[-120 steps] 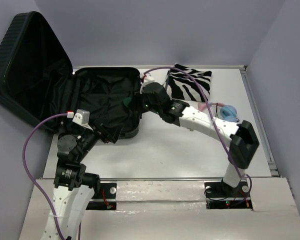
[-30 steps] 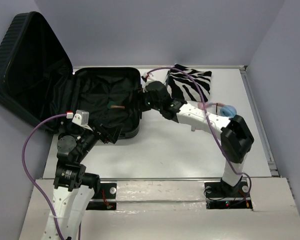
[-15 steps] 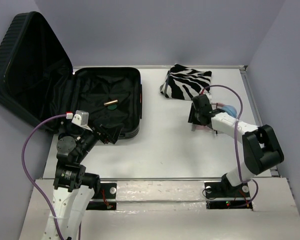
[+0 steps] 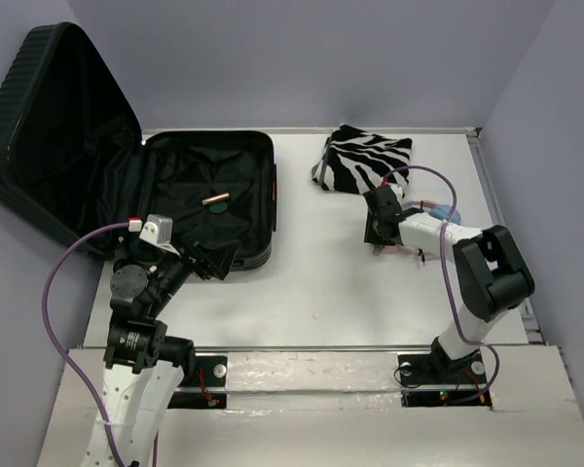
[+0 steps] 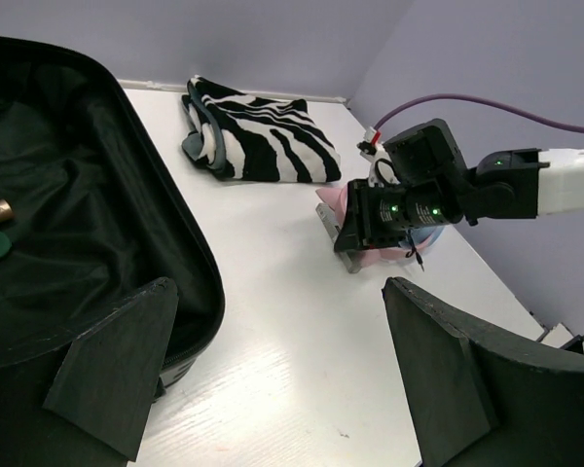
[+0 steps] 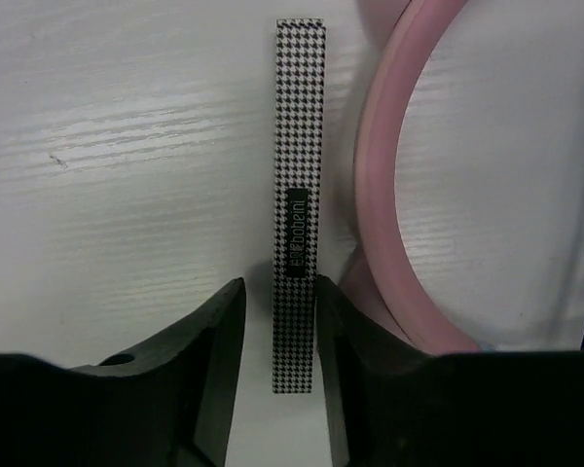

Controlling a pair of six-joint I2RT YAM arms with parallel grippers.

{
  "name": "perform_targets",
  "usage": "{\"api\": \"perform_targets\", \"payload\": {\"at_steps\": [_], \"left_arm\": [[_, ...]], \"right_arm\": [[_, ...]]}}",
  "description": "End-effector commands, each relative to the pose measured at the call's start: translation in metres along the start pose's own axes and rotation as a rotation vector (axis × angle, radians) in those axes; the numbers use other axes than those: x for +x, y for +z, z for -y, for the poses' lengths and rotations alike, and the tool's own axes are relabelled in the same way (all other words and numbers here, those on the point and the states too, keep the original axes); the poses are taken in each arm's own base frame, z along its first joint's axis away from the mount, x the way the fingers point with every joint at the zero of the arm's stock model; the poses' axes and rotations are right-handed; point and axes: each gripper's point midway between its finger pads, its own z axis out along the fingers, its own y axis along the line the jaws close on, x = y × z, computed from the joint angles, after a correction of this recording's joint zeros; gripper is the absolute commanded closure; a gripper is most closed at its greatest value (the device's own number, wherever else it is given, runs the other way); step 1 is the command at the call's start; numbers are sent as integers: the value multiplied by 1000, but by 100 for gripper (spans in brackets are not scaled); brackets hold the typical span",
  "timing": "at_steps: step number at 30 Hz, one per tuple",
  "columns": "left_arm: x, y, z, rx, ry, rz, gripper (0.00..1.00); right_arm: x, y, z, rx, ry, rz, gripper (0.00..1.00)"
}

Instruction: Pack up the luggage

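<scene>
The luggage (image 4: pixel 165 190) lies open at the left, its ribbed lid (image 4: pixel 49 126) leaning back against the wall. A small gold tube (image 4: pixel 215 199) and a dark green item (image 4: pixel 210 233) lie on its black lining. My right gripper (image 4: pixel 374 233) is low over the table to the right. In the right wrist view its narrowly open fingers (image 6: pixel 219 331) straddle a thin houndstooth strip (image 6: pixel 299 195) beside a pink ring (image 6: pixel 384 185). My left gripper (image 5: pixel 273 379) is wide open and empty at the luggage's near right corner (image 5: pixel 190 302).
A folded zebra-striped cloth (image 4: pixel 368 162) lies at the back of the table, also in the left wrist view (image 5: pixel 263 136). A blue item (image 4: pixel 447 213) sits just right of the pink ring. The table's right edge rail (image 4: pixel 501 224) runs close by.
My right arm has left the luggage's edge and swung right and down onto the strip by the pink ring. The gold tube now lies in the luggage. The left arm has not moved.
</scene>
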Motion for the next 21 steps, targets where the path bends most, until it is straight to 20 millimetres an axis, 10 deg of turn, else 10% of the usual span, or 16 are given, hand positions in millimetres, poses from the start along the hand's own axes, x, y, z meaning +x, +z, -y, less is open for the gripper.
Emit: {"api": "perform_targets", "payload": {"at_steps": [1,10,19,21], "left_arm": [[-17,-1,12,37,23,45,1],[-17,0,10,30,21,45,1],[-18,-1,10,27,23,52,1],[-19,-1,9,25,23,55,1]], "right_arm": [[-14,8,-11,-14,-12,12,67],[-63,-60,-87,-227,-102,222,84],[-88,-207,-273,-840,-187,334,82],[-78,-229,-316,-986,-227,282,52]]}}
